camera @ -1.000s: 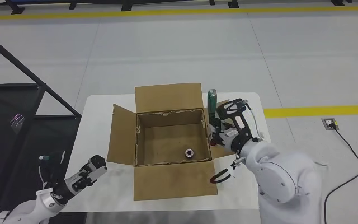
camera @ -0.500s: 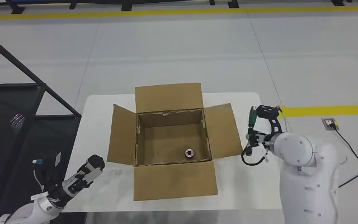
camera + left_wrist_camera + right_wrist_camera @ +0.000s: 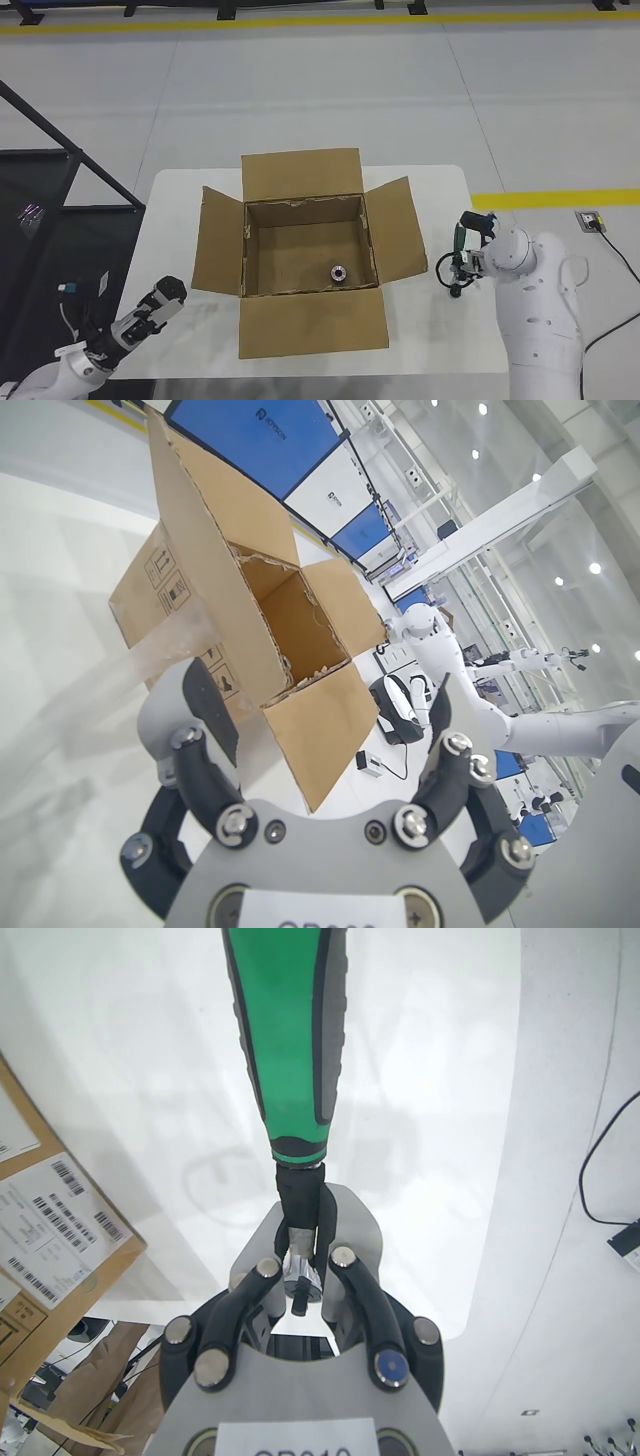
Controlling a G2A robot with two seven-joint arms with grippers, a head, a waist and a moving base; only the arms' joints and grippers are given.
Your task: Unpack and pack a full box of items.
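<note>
We see a smooth white table (image 3: 430, 320) with rounded corners on a pale grey floor (image 3: 300, 90). At its middle sits a brown corrugated cardboard box (image 3: 300, 175), all four flaps spread, with a small ring-shaped item (image 3: 339, 272) on its bottom. Right of the box, our right gripper (image 3: 302, 1233) pinches the black neck of a green-handled tool (image 3: 287, 1028), tapered and rubbery, over the table's right part. At the near-left corner our left gripper (image 3: 322, 680) hangs with its fingers spread wide.

- The left arm reaches in at the near left corner of the counter (image 3: 425, 335), and the left claw (image 3: 168, 292) (image 3: 320, 695) is spread wide.
- The right arm is at the counter's right edge; the right claw (image 3: 462, 250) (image 3: 305, 1228) is pinched on the shaft of a green-handled tool (image 3: 459, 231) (image 3: 285, 1053).
</note>
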